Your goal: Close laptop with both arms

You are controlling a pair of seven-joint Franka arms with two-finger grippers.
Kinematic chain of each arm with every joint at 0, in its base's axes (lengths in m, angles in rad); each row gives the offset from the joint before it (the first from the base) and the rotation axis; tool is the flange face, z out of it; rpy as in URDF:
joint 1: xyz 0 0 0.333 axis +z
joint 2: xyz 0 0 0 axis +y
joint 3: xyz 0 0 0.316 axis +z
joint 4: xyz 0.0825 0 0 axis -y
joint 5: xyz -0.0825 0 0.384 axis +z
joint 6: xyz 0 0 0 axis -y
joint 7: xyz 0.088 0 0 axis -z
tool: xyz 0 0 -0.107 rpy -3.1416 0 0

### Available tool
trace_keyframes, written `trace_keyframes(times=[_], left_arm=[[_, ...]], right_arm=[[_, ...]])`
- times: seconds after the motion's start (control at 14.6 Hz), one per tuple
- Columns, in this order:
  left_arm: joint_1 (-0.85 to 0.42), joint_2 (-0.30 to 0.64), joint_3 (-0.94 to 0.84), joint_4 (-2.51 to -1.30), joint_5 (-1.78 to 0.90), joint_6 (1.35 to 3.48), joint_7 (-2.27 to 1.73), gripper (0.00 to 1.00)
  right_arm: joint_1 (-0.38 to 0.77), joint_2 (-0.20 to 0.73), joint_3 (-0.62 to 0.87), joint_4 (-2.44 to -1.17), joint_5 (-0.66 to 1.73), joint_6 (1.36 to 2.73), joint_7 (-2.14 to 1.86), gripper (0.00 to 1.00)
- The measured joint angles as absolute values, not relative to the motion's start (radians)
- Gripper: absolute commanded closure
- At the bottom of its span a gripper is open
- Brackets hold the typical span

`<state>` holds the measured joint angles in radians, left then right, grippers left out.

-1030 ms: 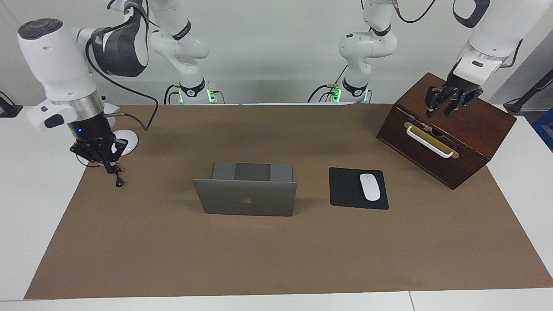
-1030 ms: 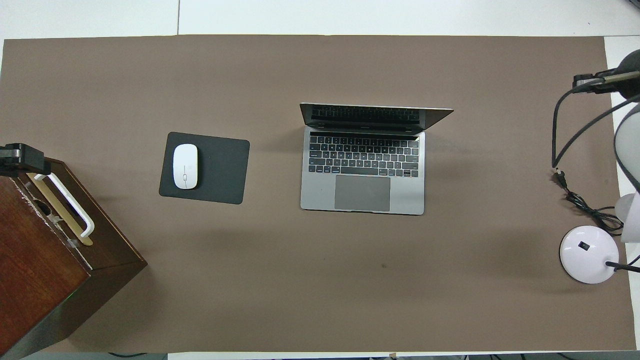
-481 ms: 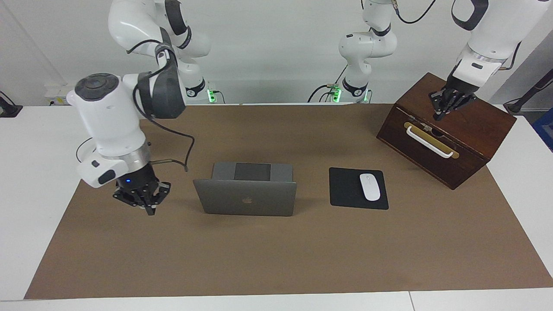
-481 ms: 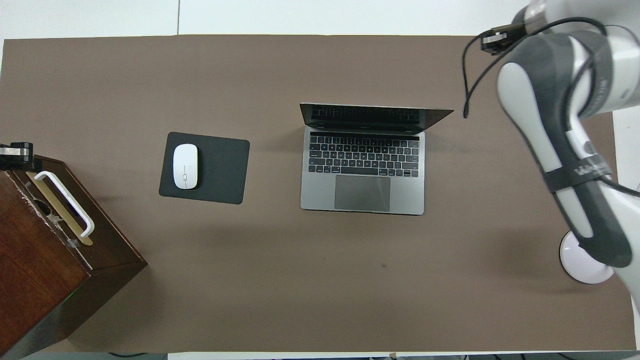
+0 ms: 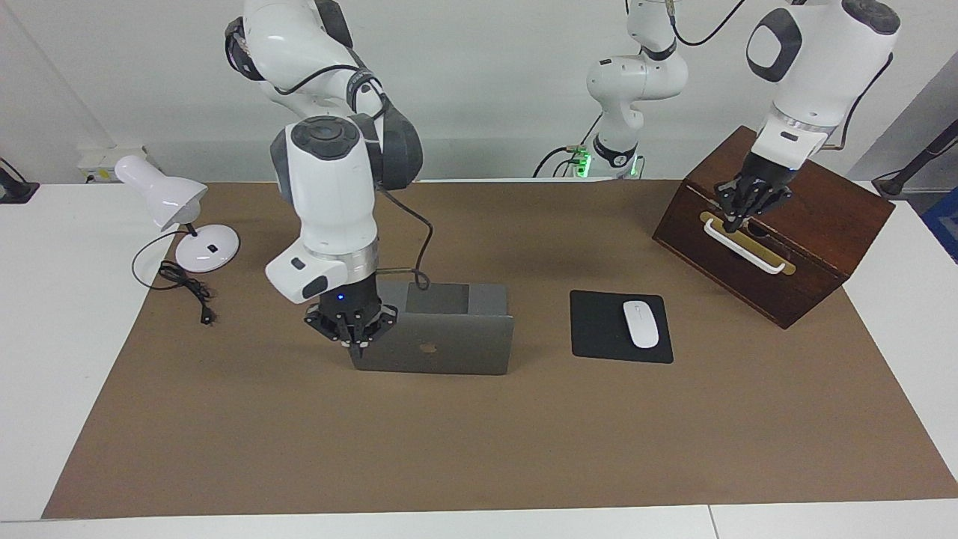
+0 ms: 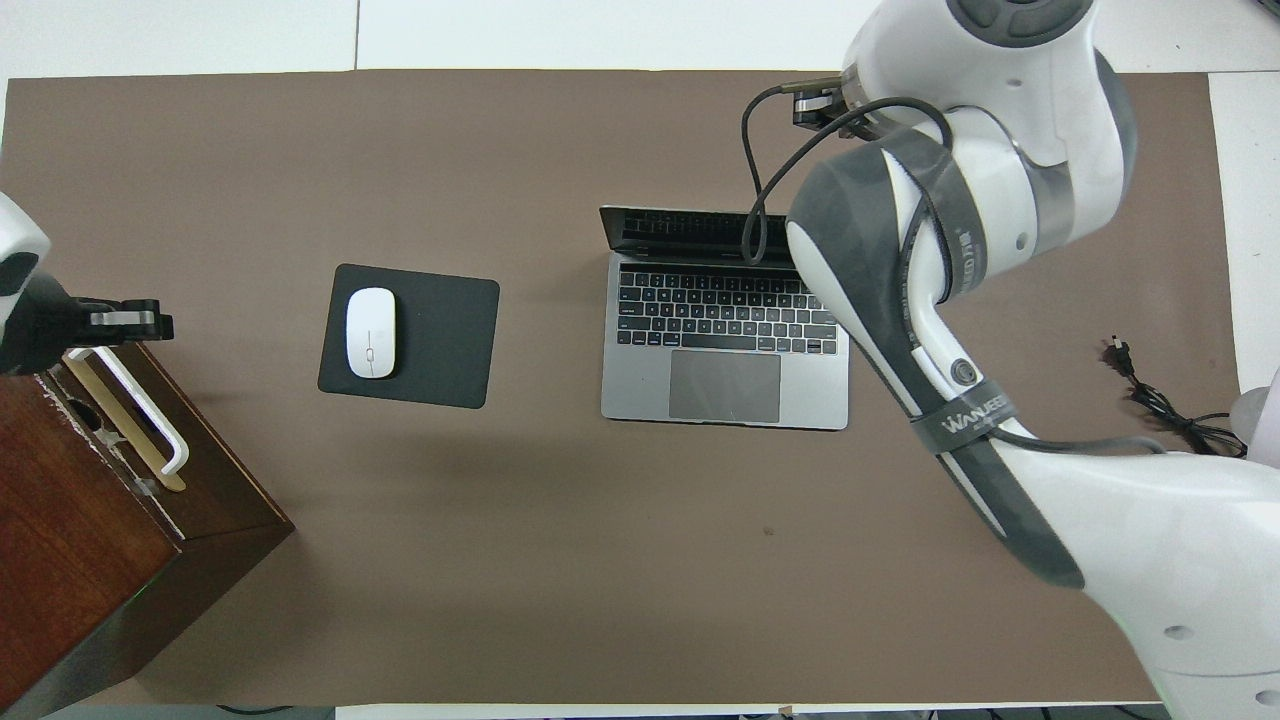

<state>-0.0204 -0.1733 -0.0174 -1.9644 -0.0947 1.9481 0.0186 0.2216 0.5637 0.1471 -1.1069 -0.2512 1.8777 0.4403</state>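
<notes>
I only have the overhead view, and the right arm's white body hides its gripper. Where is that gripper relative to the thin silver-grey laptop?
Observer: In the facing view, the right gripper is at the corner of the lid of the silver-grey laptop, toward the right arm's end of the table. I cannot tell if they touch.
Operator: And the left gripper?
Observer: The left gripper is over the white handle of the dark wooden box, away from the laptop.
Operator: Is the lid down?
Observer: No, it stands upright, with its dark apple logo showing.
</notes>
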Motion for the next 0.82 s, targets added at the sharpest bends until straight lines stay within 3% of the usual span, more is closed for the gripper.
trace_keyframes(times=[0.82], left_arm=[[-0.297, -0.288, -0.023, -2.316, -0.103, 2.446, -0.125, 1.0]], right_arm=[[0.3, 0.576, 0.148, -1.123, -0.307, 1.936, 0.504, 1.0]])
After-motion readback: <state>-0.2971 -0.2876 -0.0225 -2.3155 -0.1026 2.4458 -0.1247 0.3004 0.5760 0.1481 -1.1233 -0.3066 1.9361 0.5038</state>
